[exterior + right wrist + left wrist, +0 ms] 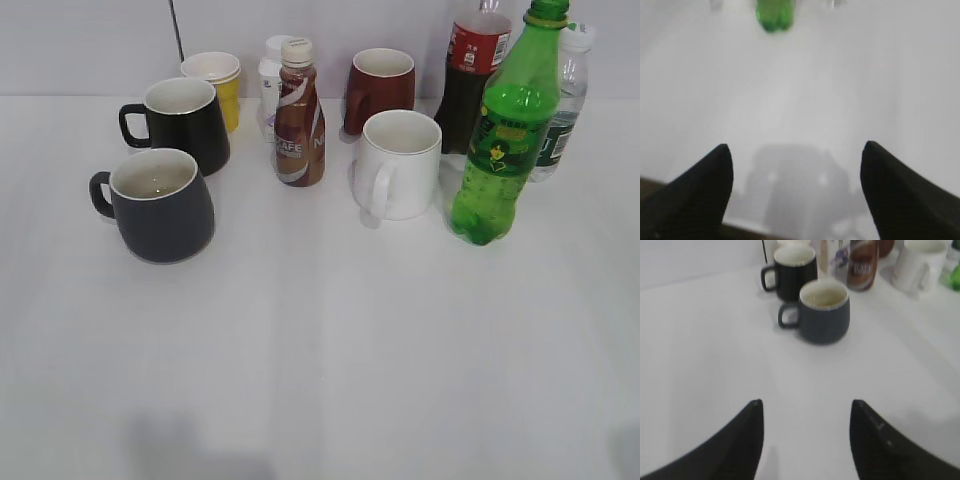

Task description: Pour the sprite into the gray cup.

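The sprite (pixel 505 140), a tall green bottle with a green-and-yellow label, stands upright at the right of the table; its base shows at the top of the right wrist view (pixel 773 15). The gray cup (pixel 160 205), squat with an off-white inside, stands at the left with its handle to the left; it also shows in the left wrist view (pixel 823 312). My left gripper (pixel 806 407) is open and empty, well short of the gray cup. My right gripper (pixel 796 152) is open and empty, far short of the sprite. Neither gripper shows in the exterior view.
Behind the gray cup stands a black mug (pixel 185 120) and a yellow paper cup (pixel 218 85). A brown coffee bottle (pixel 298 120), a white mug (pixel 397 165), a dark red mug (pixel 380 88), a cola bottle (pixel 472 70) and a clear water bottle (pixel 562 110) stand near the sprite.
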